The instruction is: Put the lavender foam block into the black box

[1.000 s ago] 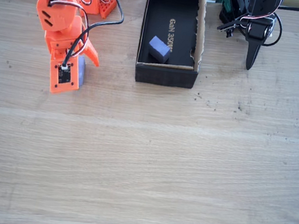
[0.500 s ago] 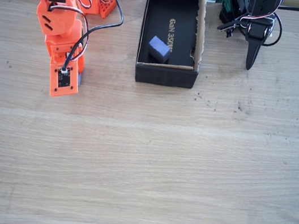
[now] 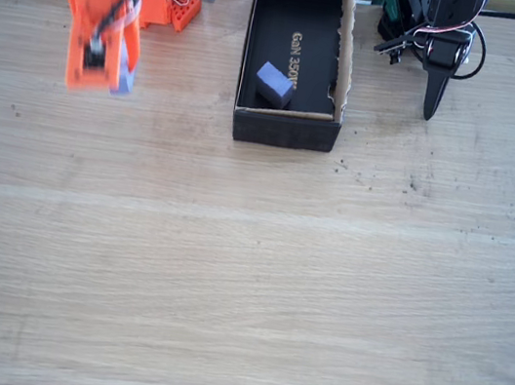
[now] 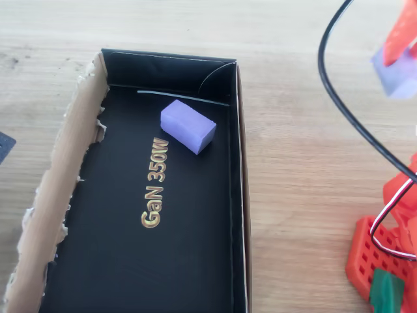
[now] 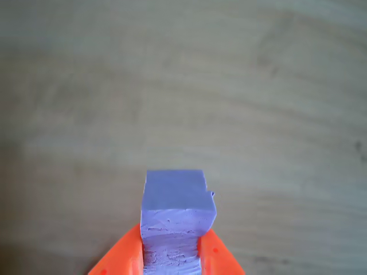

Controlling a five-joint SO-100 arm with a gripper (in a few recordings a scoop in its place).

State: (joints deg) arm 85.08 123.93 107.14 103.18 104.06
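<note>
Two orange fingers [image 5: 212,258] of my gripper [image 5: 171,264] pinch the small pale lavender foam block [image 5: 176,200] above bare table [image 3: 243,279], left of the long black cardboard box [image 3: 342,58]; light, squashy foam, I judge, so this end-on grip should suffice.

Overhead view: orange arm [image 3: 101,3] motion-blurred at 10 o'clock, top cut by the edge; end effector [image 3: 110,69] smeared, finger outlines lost. Foam block [image 3: 121,79] shows as a pale sliver. Black box [image 3: 284,128] far end cut off at 12 o'clock. Wrist view: box's near end runs off at 6 o'clock; block [image 4: 394,72] cropped at 2 o'clock. Fixed view: fingers [image 5: 123,260] cut at 6 o'clock, block's [image 5: 176,212] lower part between them.
</note>
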